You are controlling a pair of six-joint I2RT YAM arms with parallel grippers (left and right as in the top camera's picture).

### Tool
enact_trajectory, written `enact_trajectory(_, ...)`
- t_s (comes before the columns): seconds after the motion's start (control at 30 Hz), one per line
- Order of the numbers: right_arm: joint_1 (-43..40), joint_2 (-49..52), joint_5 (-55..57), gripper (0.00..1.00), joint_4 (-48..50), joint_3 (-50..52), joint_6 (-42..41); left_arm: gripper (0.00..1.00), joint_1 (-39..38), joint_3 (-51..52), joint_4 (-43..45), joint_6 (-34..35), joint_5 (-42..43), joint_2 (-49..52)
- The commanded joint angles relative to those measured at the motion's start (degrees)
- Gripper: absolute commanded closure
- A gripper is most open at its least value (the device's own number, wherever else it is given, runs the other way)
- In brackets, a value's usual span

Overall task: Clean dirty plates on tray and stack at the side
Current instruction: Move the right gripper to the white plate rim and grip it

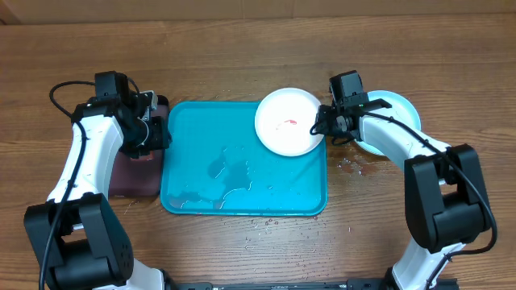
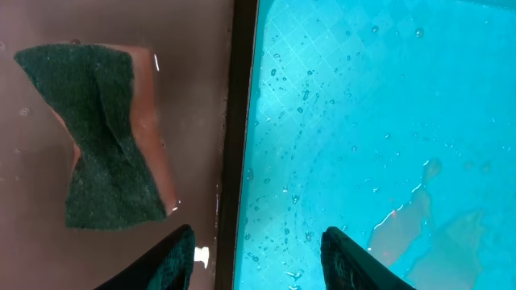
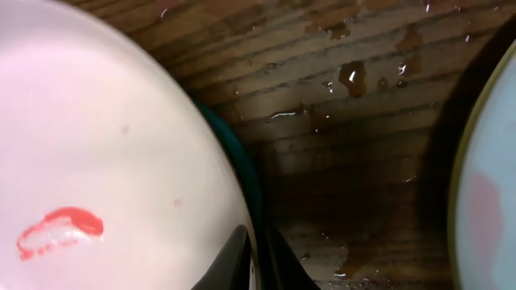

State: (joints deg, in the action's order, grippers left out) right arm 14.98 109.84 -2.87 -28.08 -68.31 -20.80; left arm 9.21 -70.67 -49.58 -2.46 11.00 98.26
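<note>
A white plate (image 1: 288, 121) with a red smear rests over the far right corner of the wet turquoise tray (image 1: 242, 173). My right gripper (image 1: 326, 125) is shut on the plate's right rim; in the right wrist view the plate (image 3: 89, 161) fills the left and the fingers (image 3: 260, 262) pinch its edge. A light blue plate (image 1: 397, 109) lies on the table behind the right arm, with a yellow-green rim. My left gripper (image 1: 153, 133) is open and empty over the tray's left rim (image 2: 242, 145).
A green-and-orange sponge (image 2: 101, 137) lies in the small pinkish tray (image 1: 133, 173) left of the turquoise tray. Water puddles lie on the tray floor (image 2: 403, 161) and drops on the wooden table (image 1: 355, 165) to its right.
</note>
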Motion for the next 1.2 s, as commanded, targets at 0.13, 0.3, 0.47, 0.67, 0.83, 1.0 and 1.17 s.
enact_trajectory(0.13, 0.42, -3.78, 2.43, 0.96, -1.14, -0.7, 0.09, 0.48, 0.09, -0.7, 0.09, 0.76, 0.9, -0.11)
enact_trajectory(0.3, 2.8, -3.87, 1.46, 0.96, -3.82, -0.79, 0.28, 0.48, 0.09, -0.7, 0.09, 0.76, 0.9, -0.11)
enact_trajectory(0.47, 6.71, -3.89, -3.91, 0.96, -7.67, -1.99, 1.36, 0.48, 0.09, -0.7, 0.09, 0.76, 0.85, -0.11)
enact_trajectory(0.67, 10.05, -3.89, -8.66, 0.96, -9.14, -4.92, 0.31, 0.48, 0.09, -0.7, 0.09, 0.74, 0.2, -0.11)
enact_trajectory(0.83, 11.52, -3.87, -14.16, 0.96, -5.42, -4.87, -3.26, 0.47, 0.11, -0.7, 0.09, 0.74, -2.8, -0.11)
enact_trajectory(1.0, 14.69, -3.8, -8.76, 0.96, -4.11, -4.76, -6.88, 0.47, 0.11, -0.7, 0.31, 1.92, -6.38, -0.11)
enact_trajectory(1.17, 16.9, -3.37, -5.68, 0.96, -3.39, -4.76, -9.73, 0.47, 0.15, -0.61, 1.51, 7.76, -13.38, -0.11)
